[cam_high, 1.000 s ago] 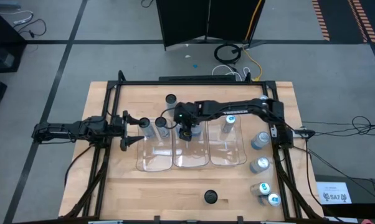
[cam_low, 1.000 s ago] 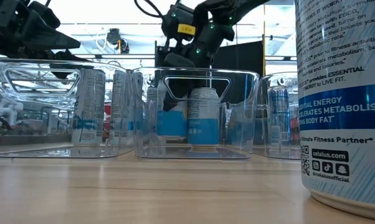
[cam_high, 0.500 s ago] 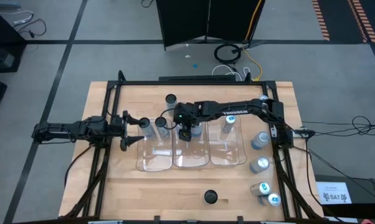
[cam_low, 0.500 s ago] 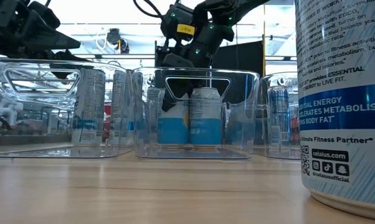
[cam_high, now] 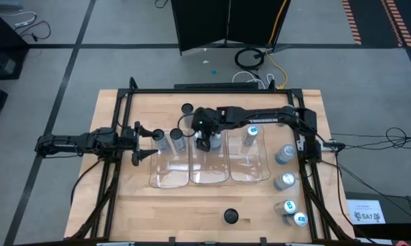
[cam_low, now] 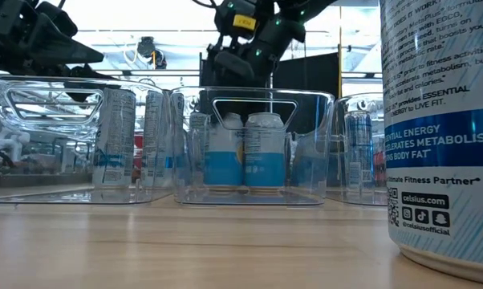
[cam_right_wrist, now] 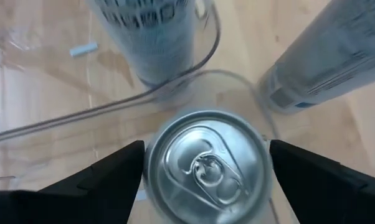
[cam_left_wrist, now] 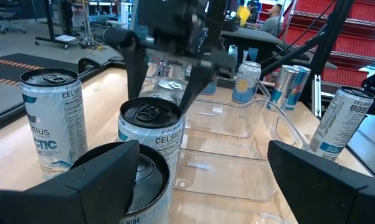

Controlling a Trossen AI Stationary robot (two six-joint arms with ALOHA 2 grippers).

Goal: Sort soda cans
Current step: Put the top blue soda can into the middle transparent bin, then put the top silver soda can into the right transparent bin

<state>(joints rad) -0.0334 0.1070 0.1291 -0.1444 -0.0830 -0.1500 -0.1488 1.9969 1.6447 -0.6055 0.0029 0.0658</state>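
Right hand [cam_right_wrist: 203, 171] spread wide above silver-top can [cam_right_wrist: 206, 163] in middle tray [cam_high: 209, 176], not touching; left hand [cam_high: 145, 142] spread.

Both arms are matte black, built of slim jointed segments with black cables looping alongside. The right arm's black two-fingered pincer [cam_high: 204, 143] carries a yellow label and small green lights; white lettering runs along its forearm. The left arm's black pincer [cam_high: 151, 143] has broad, wedge-shaped dark fingers [cam_left_wrist: 106, 177].

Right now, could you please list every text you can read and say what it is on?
"celsius.com", "ESSENTIAL ENERGY", "Fitness Partner": near can, low view.
"CELSIUS": left can, left wrist view.
"VIBE": can by the left tool.
"TROSSEN": right arm, barely legible.
Floor sign: too small to read.
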